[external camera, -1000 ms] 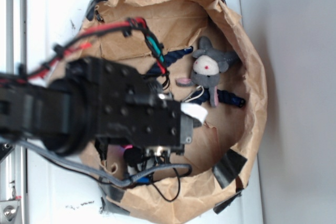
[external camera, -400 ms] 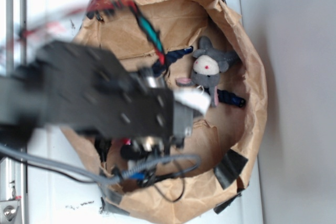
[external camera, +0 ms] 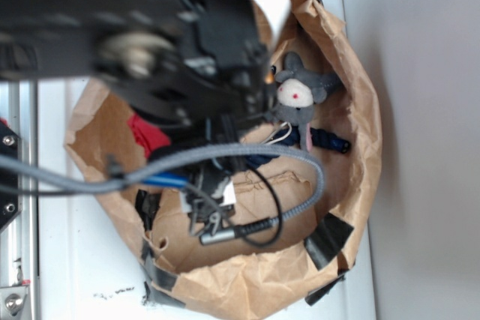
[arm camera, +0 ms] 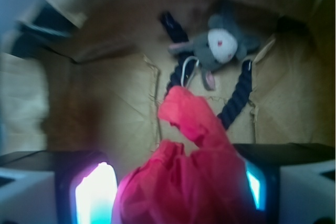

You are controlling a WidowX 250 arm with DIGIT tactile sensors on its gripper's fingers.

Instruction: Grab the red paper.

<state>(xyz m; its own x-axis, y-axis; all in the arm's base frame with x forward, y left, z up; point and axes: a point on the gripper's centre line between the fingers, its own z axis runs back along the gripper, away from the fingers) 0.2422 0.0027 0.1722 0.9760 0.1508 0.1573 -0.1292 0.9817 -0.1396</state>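
Red crumpled paper ball (arm camera: 194,182) sits clenched betw. the black claw (arm camera: 178,192) pads, lifted off the brown paper bag (external camera: 352,88) floor. Beyond it, toward the bag's far wall, grey plush mouse (arm camera: 223,45) lies on a dark blue rope ring (arm camera: 239,90). Black arm (external camera: 142,43), blurred, reaches over the bag's left rim.

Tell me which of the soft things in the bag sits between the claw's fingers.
The red paper. It fills the space between the claw fingers in the wrist view, while the grey plush mouse and dark blue rope lie apart on the bag floor.
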